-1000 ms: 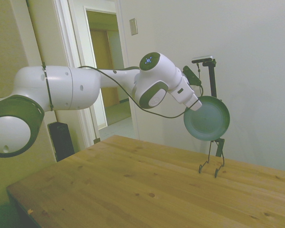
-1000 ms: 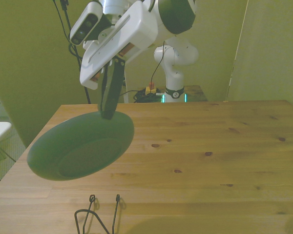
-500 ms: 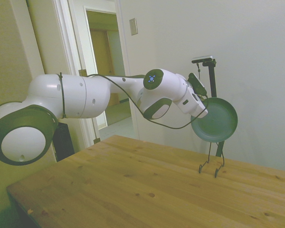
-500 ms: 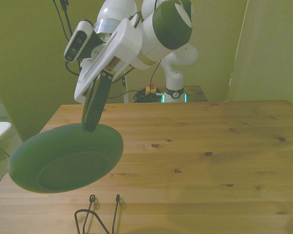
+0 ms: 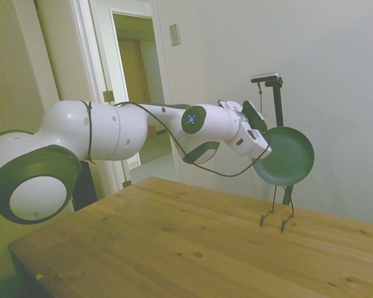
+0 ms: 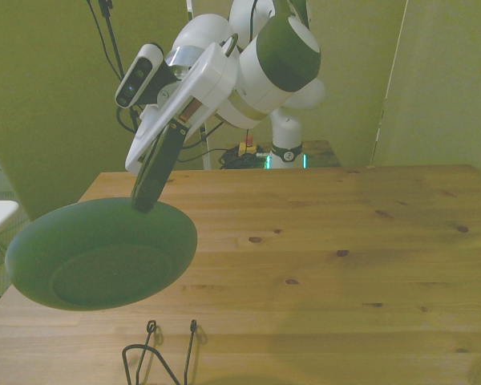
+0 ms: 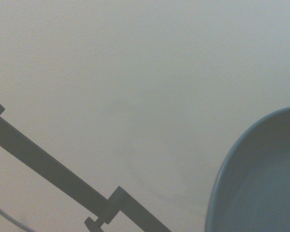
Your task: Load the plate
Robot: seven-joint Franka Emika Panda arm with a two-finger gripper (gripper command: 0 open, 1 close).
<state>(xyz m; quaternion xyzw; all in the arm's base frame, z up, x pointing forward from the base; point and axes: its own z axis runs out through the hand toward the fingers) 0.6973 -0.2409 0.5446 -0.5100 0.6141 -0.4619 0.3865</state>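
The arm is stretched out level over the desk (image 5: 174, 248). The plate (image 6: 100, 255) is held tilted by its rim in the closed jaws (image 6: 144, 200), above a wire rack (image 5: 277, 218).

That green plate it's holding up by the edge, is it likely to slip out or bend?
The plate looks stiff: pinched at its rim by the pincer, it hangs in the air without sagging. It probably is light for its width. Its smooth surface may be slippery, so a rim-only hold could let it swing or slide.
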